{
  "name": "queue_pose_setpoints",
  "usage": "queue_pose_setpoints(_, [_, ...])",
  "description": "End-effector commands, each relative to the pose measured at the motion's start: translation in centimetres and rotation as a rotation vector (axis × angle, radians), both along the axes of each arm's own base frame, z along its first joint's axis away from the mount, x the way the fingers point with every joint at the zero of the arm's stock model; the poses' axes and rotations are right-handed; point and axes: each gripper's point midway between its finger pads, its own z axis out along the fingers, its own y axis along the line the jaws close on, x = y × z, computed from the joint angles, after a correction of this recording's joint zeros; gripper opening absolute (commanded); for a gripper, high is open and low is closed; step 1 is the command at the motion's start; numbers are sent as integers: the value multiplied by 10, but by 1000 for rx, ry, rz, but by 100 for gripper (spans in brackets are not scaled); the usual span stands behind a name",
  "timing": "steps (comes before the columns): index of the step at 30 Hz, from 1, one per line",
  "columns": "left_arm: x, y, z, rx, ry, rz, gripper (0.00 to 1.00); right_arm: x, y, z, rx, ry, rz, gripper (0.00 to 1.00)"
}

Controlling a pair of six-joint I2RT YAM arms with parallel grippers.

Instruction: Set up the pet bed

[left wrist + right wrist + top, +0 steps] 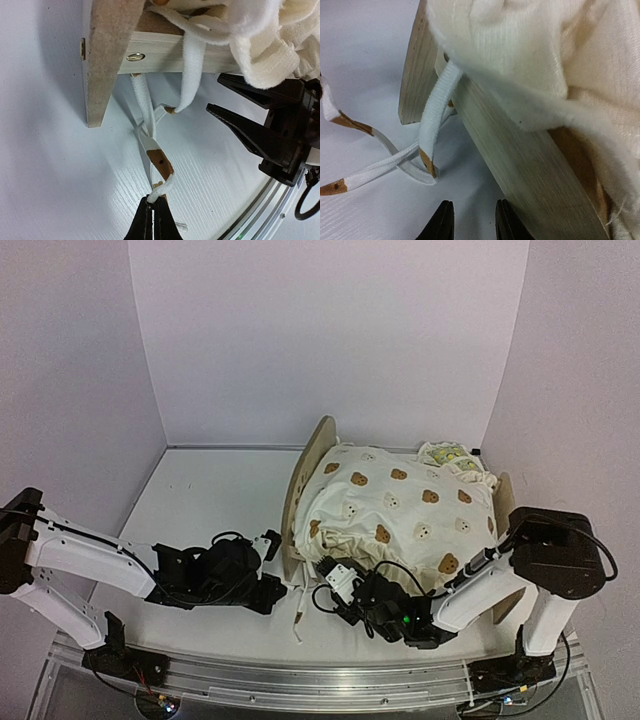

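The pet bed, centre right on the table, is covered by a bear-print cushion (pillow at its upper right). A white tie is pinched, seemingly at its tip, by the left gripper; the right gripper is held slightly parted, empty.

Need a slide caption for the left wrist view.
White strap end pinched in the left gripper below the bed frame corner; right gripper open alongside.
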Motion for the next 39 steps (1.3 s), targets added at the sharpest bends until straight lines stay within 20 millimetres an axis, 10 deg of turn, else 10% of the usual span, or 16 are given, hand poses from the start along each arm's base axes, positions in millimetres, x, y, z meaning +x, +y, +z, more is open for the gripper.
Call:
queue_pose_setpoints(1, [1,-11,21,-47,-29,-22,0,8,17,3,45,13,1,29])
queue_pose_setpoints(39, [36,-14,25,8,-147,54,0,13,52,6,164,-25,157,26])
